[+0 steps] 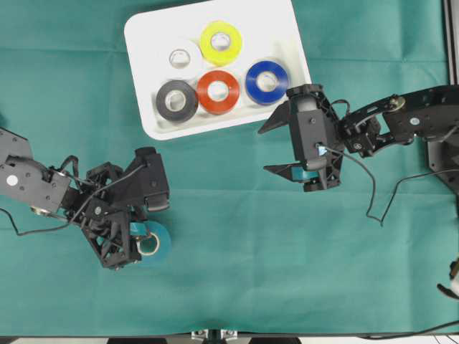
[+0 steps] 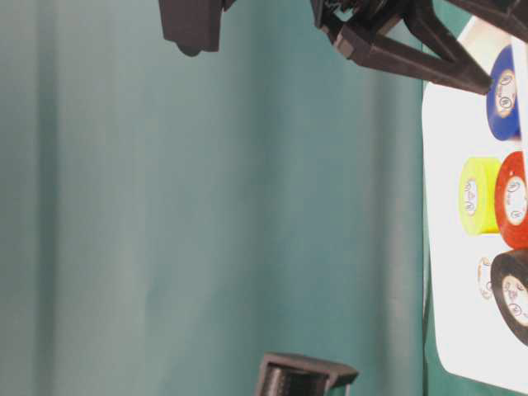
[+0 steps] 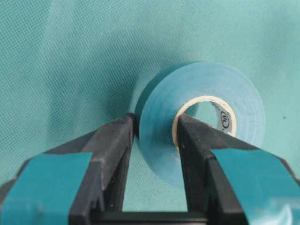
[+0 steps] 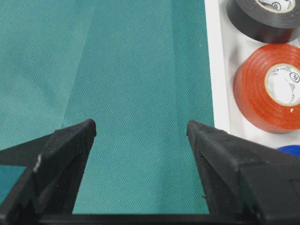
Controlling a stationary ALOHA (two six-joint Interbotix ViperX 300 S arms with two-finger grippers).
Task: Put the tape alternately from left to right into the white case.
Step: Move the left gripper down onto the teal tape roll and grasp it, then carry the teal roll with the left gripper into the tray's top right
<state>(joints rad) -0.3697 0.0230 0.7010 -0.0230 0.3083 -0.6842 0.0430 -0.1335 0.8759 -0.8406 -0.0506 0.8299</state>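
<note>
The white case [image 1: 283, 32] lies at the top middle and holds the white tape [image 1: 181, 57], yellow tape [image 1: 220, 41], black tape [image 1: 176, 100], red tape [image 1: 218, 92] and blue tape [image 1: 267, 82]. A teal roll [image 1: 162, 248] sits low on the left, over the green cloth. My left gripper [image 3: 157, 124] is shut on the teal roll [image 3: 206, 79], one finger outside its wall and one inside the core. Just right of the case's lower right corner, my right gripper [image 1: 271, 148] is open and empty. In its wrist view the right gripper [image 4: 140, 129] is over bare cloth beside the case rim [image 4: 218, 70].
Green cloth [image 1: 237, 236] covers the table, with folds near the top. A black cable [image 1: 373, 201] trails from the right arm across the cloth. The red roll [image 4: 267, 93] and black roll [image 4: 262, 18] lie up and to the left of the right gripper.
</note>
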